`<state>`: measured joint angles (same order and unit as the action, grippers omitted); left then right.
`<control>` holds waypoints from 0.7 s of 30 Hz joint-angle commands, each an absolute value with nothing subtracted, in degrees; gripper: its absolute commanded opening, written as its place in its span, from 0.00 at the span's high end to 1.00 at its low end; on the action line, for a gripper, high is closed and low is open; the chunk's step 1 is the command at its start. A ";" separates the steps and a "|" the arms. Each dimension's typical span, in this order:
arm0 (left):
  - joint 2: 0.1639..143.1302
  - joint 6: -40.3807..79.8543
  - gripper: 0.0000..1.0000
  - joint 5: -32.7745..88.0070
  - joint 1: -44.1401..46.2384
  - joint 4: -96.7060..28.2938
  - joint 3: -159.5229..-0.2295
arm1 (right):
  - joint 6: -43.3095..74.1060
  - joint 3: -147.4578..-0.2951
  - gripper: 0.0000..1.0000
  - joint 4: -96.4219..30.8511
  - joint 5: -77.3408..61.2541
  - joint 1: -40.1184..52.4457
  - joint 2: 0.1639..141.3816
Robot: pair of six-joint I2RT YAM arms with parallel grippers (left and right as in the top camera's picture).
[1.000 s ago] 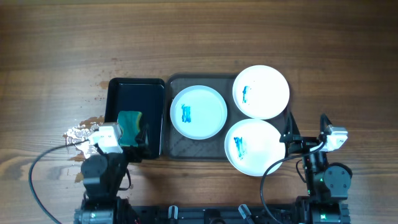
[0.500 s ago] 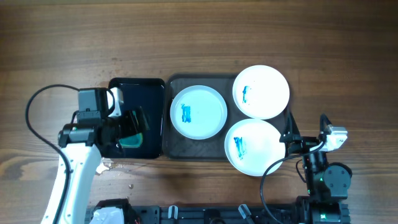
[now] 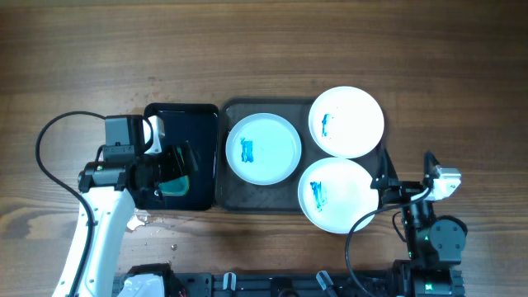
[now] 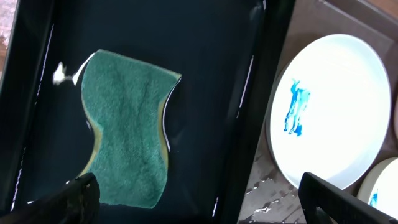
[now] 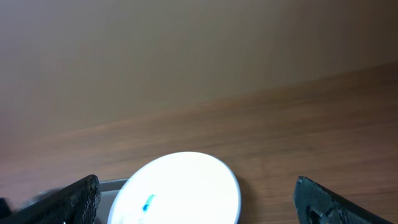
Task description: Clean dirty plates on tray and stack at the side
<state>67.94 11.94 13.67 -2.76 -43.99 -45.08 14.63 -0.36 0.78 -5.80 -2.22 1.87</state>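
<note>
Three plates (image 3: 262,148) smeared; left gripper (image 4: 196,190), spread wide, hovers over the sponge (image 4: 127,149) toward the worktop's left edge; next: lower, pinch.

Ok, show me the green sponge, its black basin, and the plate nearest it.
Green wavy-edged sponge (image 4: 127,146), left wrist view, top face centre.
Glossy black rectangular basin (image 4: 205,50), left wrist view, bare floor.
Round white plate nearest basin (image 3: 279,142), overhead view, right of centre.

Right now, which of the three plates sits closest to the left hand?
The leftmost plate, the only one lying wholly inside the tray; the other two sit farther right, overhanging its rim.
</note>
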 commanded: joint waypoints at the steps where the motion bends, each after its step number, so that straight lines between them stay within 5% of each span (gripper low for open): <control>1: 68.05 12.49 0.00 15.64 -3.01 -43.09 -45.98 | 18.11 -1.23 0.00 1.83 -21.12 -1.93 1.76; 7: 68.05 12.51 0.00 15.64 -3.01 -43.09 -45.98 | 10.35 -21.82 0.00 -19.07 -25.54 -1.93 17.32; 16: 68.27 22.46 0.00 9.58 -3.01 -44.51 -46.44 | 10.09 -72.55 0.00 -69.01 -30.04 -1.65 83.26; 21: 77.08 18.46 0.00 2.94 -3.01 -57.28 -57.87 | 7.44 -72.75 0.00 -67.31 -26.48 3.38 88.31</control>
